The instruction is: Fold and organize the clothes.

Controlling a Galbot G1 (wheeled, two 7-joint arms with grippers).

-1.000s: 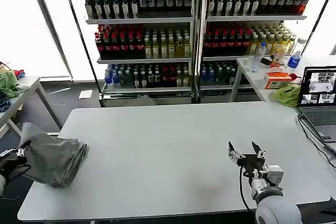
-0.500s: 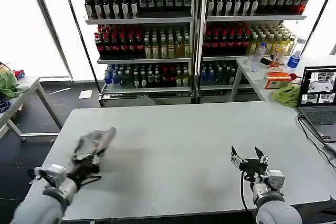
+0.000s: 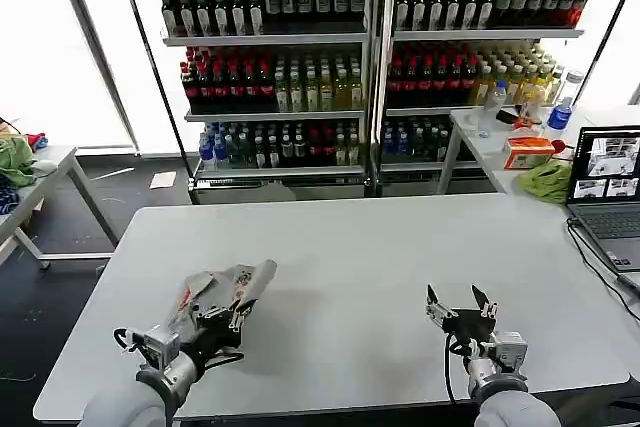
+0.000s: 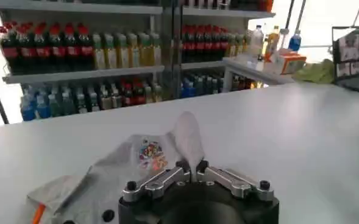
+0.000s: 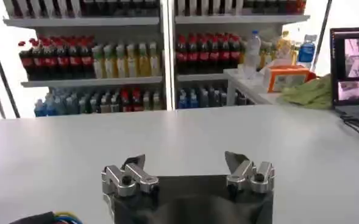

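Left end effector clamps a bunched light grey shirt low over the tabletop, fingers pinched together on a fold of fabric w/ no gap between them. In the left wrist view the same end effector bites the cloth just below the multicoloured chest print; an orange strip peeks from the shirt's trailing end. One shirt in play, sitting in the tabletop's front-left part, near the front edge and short of the left edge.

Right end effector hovers near the front edge on the right side, fingers spread wide apart w/ nothing between them; the right wrist view shows its two fingertips well separated above bare surface.

Open room: the middle and far half of the tabletop are unobstructed, approx. the whole span between the two arms. One laptop sits at the far right edge, cable running along that side. Two drink shelving units stand behind. One green cloth heap lies on a side table beyond the laptop.
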